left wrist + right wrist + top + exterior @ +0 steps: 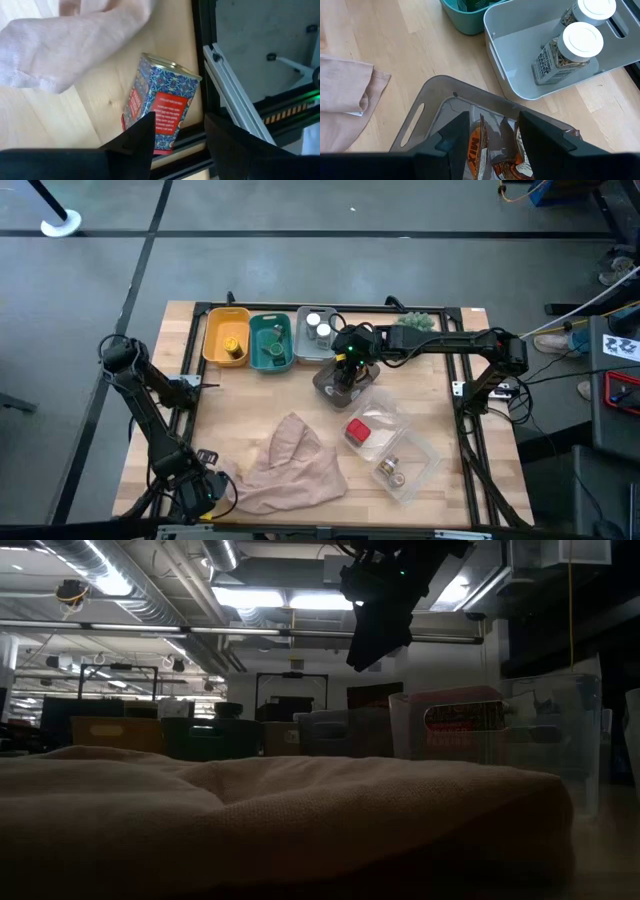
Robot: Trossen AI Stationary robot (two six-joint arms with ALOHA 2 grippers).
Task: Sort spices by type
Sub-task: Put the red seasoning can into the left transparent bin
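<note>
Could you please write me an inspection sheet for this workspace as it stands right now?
Surface: wooden table, partly under a beige cloth.
Job's things: yellow bin with a yellow jar; teal bin; white bin holding two white-capped jars; grey bin with orange sachets; clear tray with a red packet; another clear tray with small jars; patterned tin at the table edge.
Clutter: green plant ball.
Grippers: right gripper open above the grey bin; left gripper open near the tin.
Cables: loose ones right of the table.
Surroundings: dim room beyond.
</note>
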